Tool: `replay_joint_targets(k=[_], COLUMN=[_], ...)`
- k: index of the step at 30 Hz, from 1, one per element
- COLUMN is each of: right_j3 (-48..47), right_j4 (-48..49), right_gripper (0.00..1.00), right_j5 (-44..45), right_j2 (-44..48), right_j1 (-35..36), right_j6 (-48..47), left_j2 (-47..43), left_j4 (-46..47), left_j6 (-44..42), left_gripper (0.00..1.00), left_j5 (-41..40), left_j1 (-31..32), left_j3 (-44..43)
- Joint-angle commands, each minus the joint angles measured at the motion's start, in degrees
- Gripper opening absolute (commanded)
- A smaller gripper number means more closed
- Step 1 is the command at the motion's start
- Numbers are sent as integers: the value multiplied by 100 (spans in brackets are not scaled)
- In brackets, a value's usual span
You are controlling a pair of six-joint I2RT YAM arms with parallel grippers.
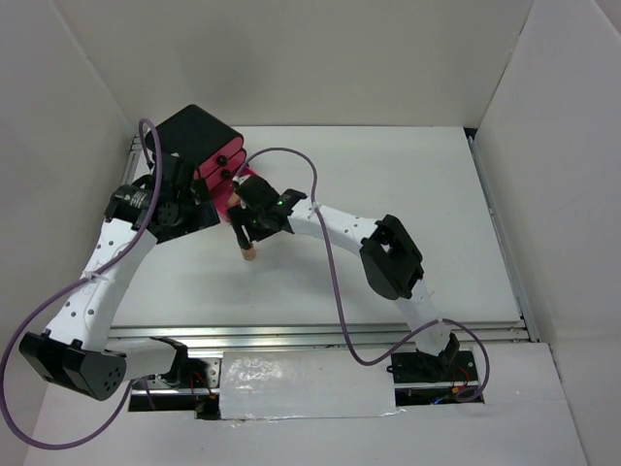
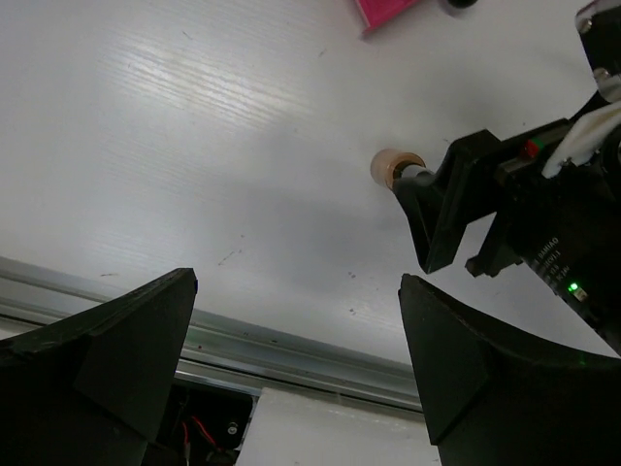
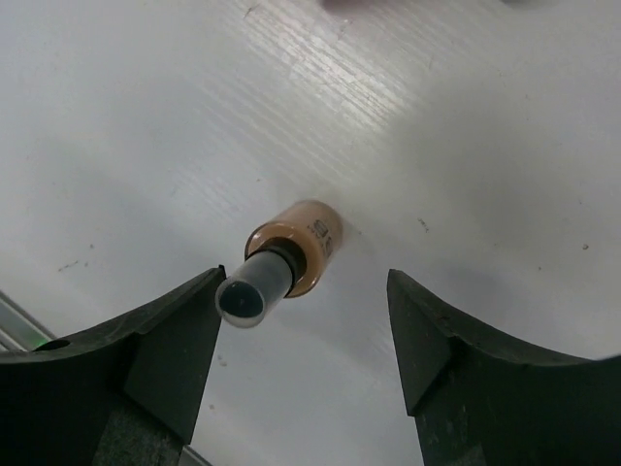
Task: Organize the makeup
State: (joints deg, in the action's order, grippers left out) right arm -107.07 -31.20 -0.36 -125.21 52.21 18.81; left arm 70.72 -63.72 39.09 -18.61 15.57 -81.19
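One tan bottle (image 3: pixel 296 243) with a dark-topped cap stands on the white table, cap towards my right wrist camera. My right gripper (image 3: pixel 306 282) is open above it; the cap lies just beside the left finger (image 3: pixel 165 340), with nothing gripped. In the top view the bottle (image 1: pixel 248 253) sits just below the right gripper (image 1: pixel 245 231). My left gripper (image 1: pixel 192 209) is open and empty beside the black box; its wrist view shows the bottle's tan body (image 2: pixel 393 167) under the right gripper's fingers (image 2: pixel 437 209). Another tan item shows in the open pink drawer; the compacts and packets are out of view.
A black box (image 1: pixel 197 134) with pink drawer fronts (image 1: pixel 225 173) stands at the back left; a pink corner also shows in the left wrist view (image 2: pixel 386 10). White walls enclose the table. A metal rail (image 1: pixel 320 335) runs along the near edge.
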Motion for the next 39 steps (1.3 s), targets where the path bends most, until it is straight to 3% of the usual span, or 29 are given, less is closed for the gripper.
replay_joint_targets(k=[1, 10, 18, 21, 22, 28, 33, 35, 39], right_j3=[-507, -904, -536, -491, -499, -315, 396, 868, 1723], right_j4=[-114, -439, -501, -510, -527, -527, -317, -177, 429], right_gripper=[74, 51, 49, 34, 0, 0, 0, 0, 0], right_j5=[344, 309, 493, 546, 633, 696, -50, -907, -2571], right_j2=[-117, -592, -461, -426, -408, 75, 1014, 1487, 2254], right_j1=[97, 281, 361, 361, 361, 317, -34, -410, -1113], right_j6=[-35, -61, 44, 35, 61, 193, 631, 973, 1440], left_j2=[-137, -181, -190, -190, -190, -365, -708, -910, -1165], left_j4=[-26, -97, 61, 193, 220, 606, 1317, 1905, 3065], left_j6=[-331, -613, -710, -754, -780, -964, -1324, -1605, -2273], left_gripper=[99, 99, 99, 99, 99, 99, 99, 99, 99], left_j5=[288, 60, 121, 208, 235, 393, 1007, 1674, 3737], left_j1=[-28, -28, -37, -37, -37, -46, -46, -54, -37], left_j3=[6, 33, 147, 235, 261, 682, 999, 1236, 1693])
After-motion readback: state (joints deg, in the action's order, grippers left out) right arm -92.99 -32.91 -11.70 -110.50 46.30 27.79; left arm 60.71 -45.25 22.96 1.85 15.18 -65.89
